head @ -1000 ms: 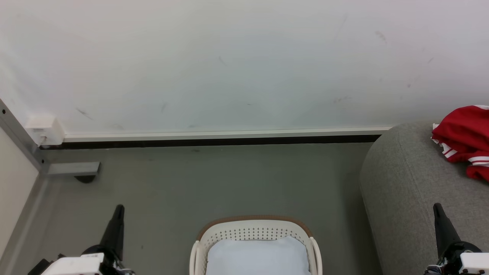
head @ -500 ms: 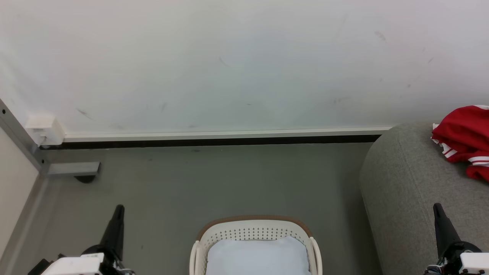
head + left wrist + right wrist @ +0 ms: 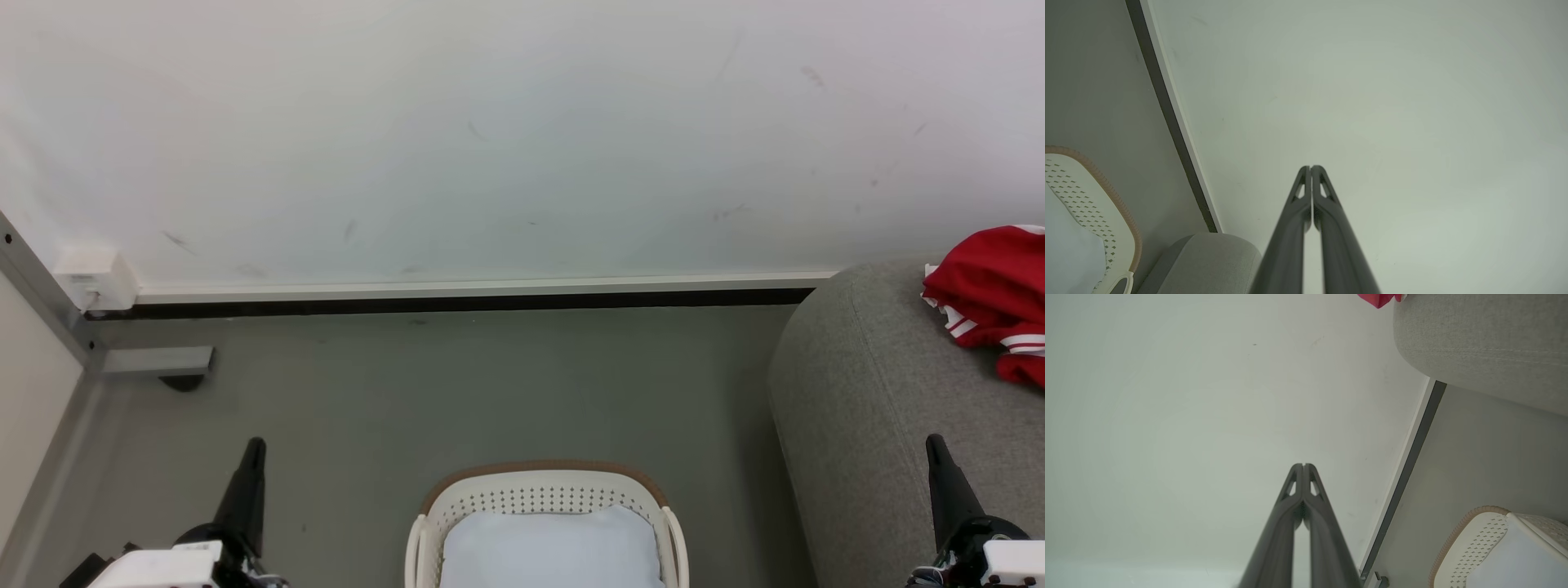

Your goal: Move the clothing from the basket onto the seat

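Left wrist view: left pincer (image 3: 1311, 167) fully closed, empty; right pincer (image 3: 1303, 465) likewise.

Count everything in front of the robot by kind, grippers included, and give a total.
Seat: 1
Basket: 1
Clothing heap, red and white: 1
Pale pad: 1
Grippers: 2, left gripper and right gripper
Total: 6
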You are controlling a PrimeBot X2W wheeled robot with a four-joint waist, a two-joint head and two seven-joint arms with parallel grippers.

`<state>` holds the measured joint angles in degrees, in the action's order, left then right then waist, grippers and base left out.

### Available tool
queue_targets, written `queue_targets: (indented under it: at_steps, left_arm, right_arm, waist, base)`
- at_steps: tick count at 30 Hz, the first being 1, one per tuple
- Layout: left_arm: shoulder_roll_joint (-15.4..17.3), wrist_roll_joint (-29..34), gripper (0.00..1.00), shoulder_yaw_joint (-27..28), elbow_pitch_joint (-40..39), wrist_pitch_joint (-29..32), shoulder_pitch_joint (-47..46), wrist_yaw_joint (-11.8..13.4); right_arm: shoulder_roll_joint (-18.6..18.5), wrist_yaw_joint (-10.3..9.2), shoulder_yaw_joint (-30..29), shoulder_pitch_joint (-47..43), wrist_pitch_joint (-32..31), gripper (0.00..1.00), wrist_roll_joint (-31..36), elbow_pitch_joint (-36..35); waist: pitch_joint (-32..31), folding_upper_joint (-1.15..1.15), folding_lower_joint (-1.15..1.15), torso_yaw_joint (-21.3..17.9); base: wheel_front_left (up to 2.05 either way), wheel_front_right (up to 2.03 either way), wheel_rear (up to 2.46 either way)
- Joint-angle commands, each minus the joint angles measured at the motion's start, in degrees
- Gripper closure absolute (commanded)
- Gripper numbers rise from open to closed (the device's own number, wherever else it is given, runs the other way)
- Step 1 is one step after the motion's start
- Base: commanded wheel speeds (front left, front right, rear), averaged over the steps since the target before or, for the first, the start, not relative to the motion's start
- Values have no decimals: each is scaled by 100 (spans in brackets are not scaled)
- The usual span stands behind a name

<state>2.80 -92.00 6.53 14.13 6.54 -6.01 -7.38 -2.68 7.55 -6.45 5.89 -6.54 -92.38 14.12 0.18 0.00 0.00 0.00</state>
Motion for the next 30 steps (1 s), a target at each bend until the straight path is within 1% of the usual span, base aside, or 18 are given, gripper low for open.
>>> queue_targets:
  at_steps: [1,30]
  left_arm:
    - [14,-78,100,11,-19,20,-48,-24]
    - [14,-78,100,11,-20,19,-48,-24]
  right_arm:
    - [-39,-12,-20,68,-18,100,-9,-27]
    - [-39,-12,-20,69,-18,100,-9,-27]
  waist:
    - [0,0,0,0]
    - [0,0,0,0]
  base:
    - [0,0,0]
    - [0,0,0]
